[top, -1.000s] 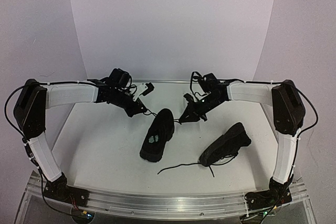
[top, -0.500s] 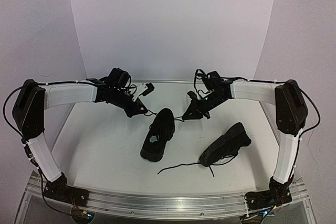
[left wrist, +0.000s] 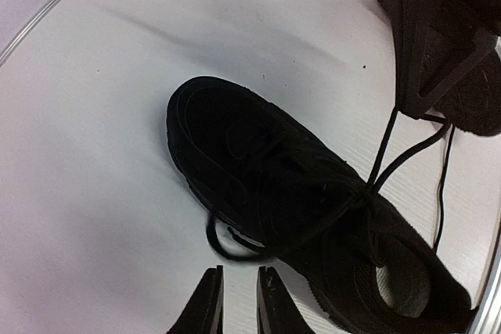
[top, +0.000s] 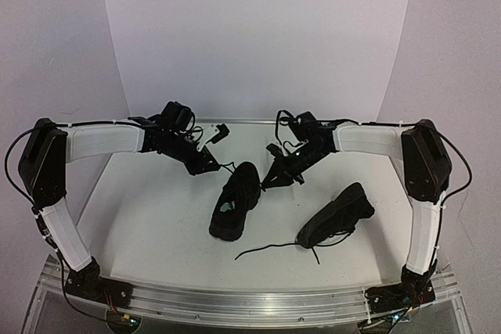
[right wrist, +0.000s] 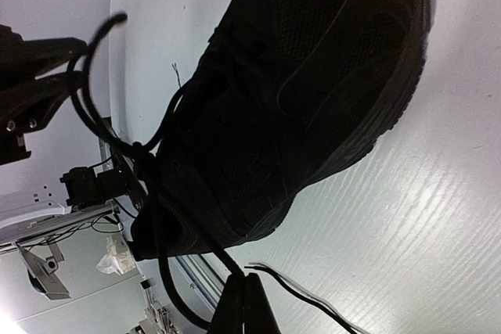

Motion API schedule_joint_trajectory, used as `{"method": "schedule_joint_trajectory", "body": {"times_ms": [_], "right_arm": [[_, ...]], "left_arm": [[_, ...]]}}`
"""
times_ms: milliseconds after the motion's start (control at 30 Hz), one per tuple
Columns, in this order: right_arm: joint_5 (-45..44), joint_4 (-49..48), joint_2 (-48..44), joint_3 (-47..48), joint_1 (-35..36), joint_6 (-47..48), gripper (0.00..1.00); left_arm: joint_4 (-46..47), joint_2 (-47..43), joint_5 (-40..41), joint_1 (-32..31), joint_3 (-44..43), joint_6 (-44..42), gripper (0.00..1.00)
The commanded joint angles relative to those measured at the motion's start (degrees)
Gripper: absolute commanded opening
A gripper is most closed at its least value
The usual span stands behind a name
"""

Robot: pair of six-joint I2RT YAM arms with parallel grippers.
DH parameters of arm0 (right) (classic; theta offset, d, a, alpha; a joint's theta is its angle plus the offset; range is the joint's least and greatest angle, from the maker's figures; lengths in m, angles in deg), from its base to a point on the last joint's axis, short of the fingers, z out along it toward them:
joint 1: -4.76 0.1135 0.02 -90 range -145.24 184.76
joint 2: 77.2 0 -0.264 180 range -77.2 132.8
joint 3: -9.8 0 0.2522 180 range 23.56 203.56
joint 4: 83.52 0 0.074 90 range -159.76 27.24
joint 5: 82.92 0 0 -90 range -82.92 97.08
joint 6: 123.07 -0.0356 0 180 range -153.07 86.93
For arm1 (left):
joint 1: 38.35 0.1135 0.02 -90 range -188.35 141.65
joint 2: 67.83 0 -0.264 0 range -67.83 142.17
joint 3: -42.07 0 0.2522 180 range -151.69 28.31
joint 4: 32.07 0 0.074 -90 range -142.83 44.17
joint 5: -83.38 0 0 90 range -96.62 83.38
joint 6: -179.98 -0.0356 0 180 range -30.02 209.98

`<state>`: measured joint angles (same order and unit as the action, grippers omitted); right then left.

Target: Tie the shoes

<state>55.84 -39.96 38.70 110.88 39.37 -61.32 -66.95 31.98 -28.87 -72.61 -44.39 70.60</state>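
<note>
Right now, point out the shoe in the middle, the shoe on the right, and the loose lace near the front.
middle shoe (top: 224,228): overhead view, on its heel.
right shoe (top: 338,213): overhead view, on its middle.
loose lace (top: 266,249): overhead view, midway along the strand.

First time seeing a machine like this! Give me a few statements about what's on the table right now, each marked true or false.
1. Two black shoes lie on the table: a centre shoe and a right shoe. True.
2. The right hand is wide open. False: it is shut, pinching the centre shoe's lace.
3. A loose lace trails from the right shoe along the table's front. True.
4. The left hand is lifting a shoe. False: its fingers stand slightly apart, holding nothing; both shoes rest on the table.
</note>
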Motion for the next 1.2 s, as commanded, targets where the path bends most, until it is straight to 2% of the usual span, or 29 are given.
{"method": "schedule_joint_trajectory", "body": {"times_ms": [0, 167, 300, 433, 600, 900, 1033, 1167], "right_arm": [[-0.2, 1.0, 0.8, 2.1, 0.7, 0.8, 0.00], [-0.3, 1.0, 0.7, 1.8, 0.7, 0.7, 0.00], [-0.4, 0.9, 0.6, 1.6, 0.7, 0.5, 0.00], [-0.3, 1.0, 0.8, 1.7, 0.7, 0.7, 0.00], [-0.2, 1.0, 0.9, 2.0, 0.7, 0.7, 0.00], [-0.7, 0.9, 0.3, 1.5, 0.7, 0.6, 0.00], [-0.8, 0.9, 0.3, 1.4, 0.7, 0.6, 0.00], [-1.1, 0.9, 0.3, 1.2, 0.6, 0.5, 0.00]], "left_arm": [[-0.6, -2.0, 0.1, 0.4, 0.5, 1.0, 0.30], [-0.1, -6.9, -1.5, -0.1, 3.6, 3.4, 0.36], [0.2, -8.4, -3.4, -2.8, 5.3, 5.3, 0.40], [1.4, -6.1, -4.9, -5.4, 4.3, 8.4, 0.45], [1.3, -1.7, -5.1, -6.8, 0.9, 9.7, 0.45], [-1.2, 2.5, -3.3, -7.4, -2.0, 8.7, 0.33], [-2.7, 2.0, -2.5, -7.4, -1.9, 7.7, 0.15], [-3.4, -0.5, -1.5, -7.4, -0.7, 7.8, 0.05]]}}
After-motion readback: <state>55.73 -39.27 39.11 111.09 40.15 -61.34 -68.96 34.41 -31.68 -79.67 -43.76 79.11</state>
